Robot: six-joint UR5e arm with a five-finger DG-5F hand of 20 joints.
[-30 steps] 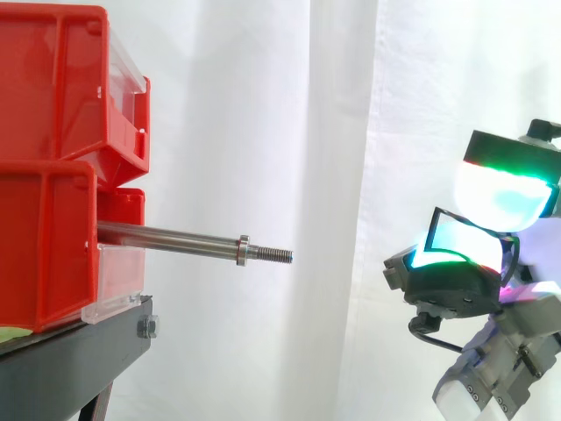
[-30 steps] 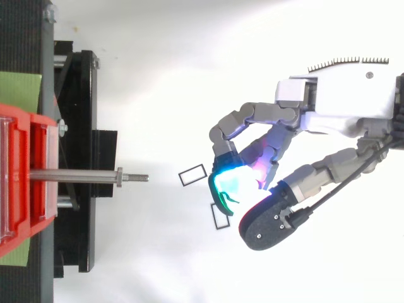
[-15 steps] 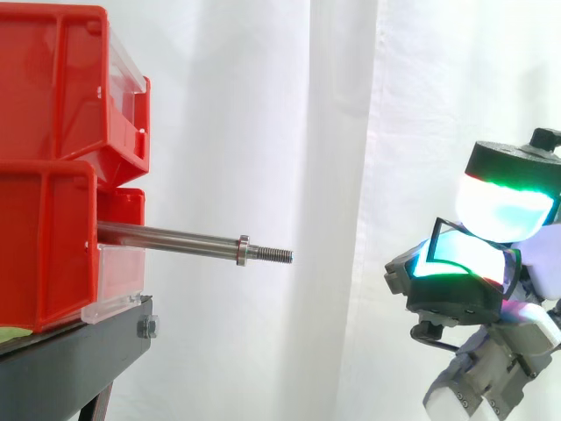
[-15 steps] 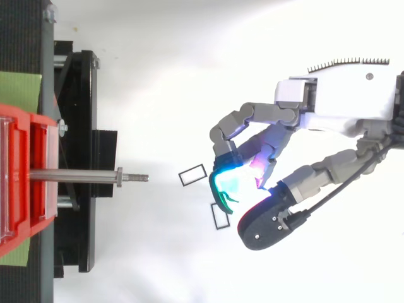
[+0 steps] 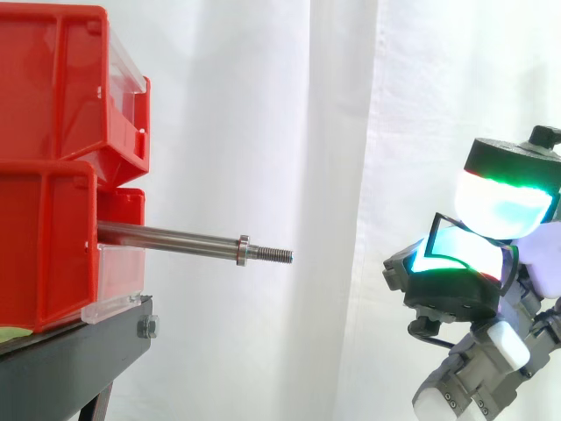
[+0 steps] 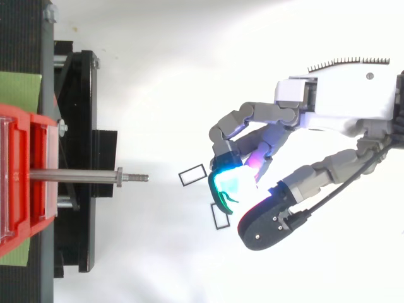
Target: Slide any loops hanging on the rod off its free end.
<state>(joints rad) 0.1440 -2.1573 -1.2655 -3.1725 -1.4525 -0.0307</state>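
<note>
Silver metal rod [image 5: 175, 239] w/ threaded tip is sticking out sideways from red plastic bins [image 5: 44, 246], carrying no loops, prob. why robot hand [image 6: 328, 104] is hovering well apart, fingers curled together, gripping a thin black loop.

1. One rod [image 5: 166, 237], with one collar [image 5: 243, 251] near its threaded end.
2. Two red bins for certain: upper bin [image 5: 53, 79] on lower bin [image 5: 44, 246]. More red behind, possibly a third.
3. One black stand [image 5: 79, 360].
4. One hand [image 6: 341, 104].
5. Two small dark-edged rectangles [image 6: 192, 175] [image 6: 221, 216] just beside the hand.
6. Two green patches [image 6: 19, 91] [image 6: 16, 252], seen from above.
</note>
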